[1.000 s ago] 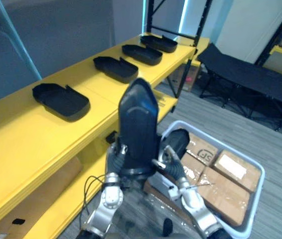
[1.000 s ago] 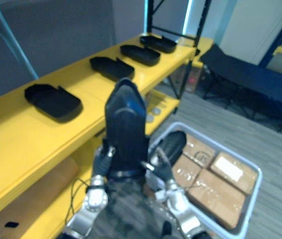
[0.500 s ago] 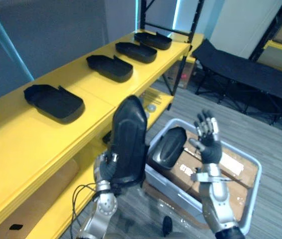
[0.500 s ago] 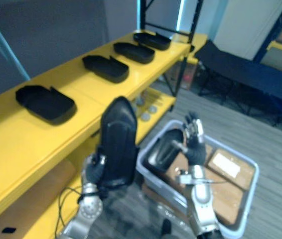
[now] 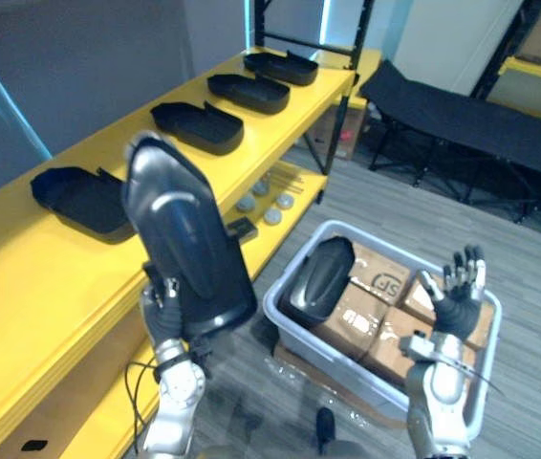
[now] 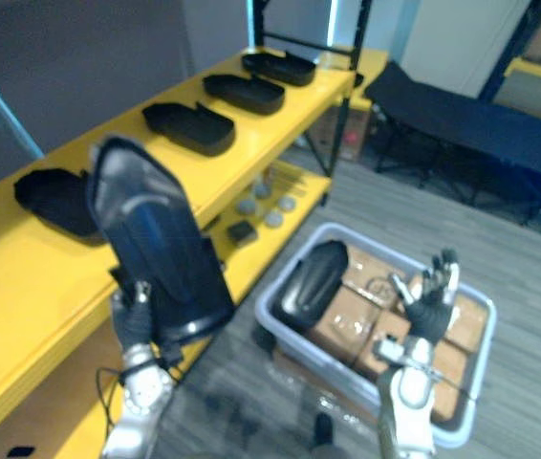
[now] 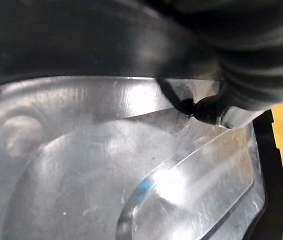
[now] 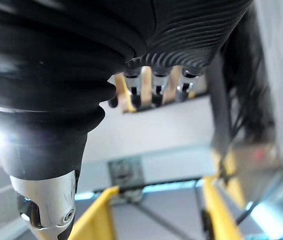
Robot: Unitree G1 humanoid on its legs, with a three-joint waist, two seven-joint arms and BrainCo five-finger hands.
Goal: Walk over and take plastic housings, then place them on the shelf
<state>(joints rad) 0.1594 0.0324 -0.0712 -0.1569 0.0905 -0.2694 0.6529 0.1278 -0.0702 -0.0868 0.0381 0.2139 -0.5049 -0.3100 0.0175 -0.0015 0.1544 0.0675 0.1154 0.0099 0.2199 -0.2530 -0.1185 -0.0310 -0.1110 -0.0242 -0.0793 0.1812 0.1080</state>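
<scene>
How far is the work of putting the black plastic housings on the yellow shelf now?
Done: four black plastic housings lie on the yellow shelf. In hand: the left hand grips a fifth housing, raised beside the shelf, not yet set down; the right hand is open above the grey plastic bin. Left: placing it, then one more housing lying in the bin on cardboard boxes.

A shelf (image 5: 51, 258) runs along the left, with a row of housings (image 5: 196, 127) on its top level. Before it, the left hand (image 5: 163, 311) grips a plastic housing (image 5: 186, 239), held upright. To the right, a bin (image 5: 272, 308) on the floor holds boxes (image 5: 385, 277), with another housing (image 5: 318, 279) at its left end. The right hand (image 5: 457, 296) hangs above its near right corner.
</scene>
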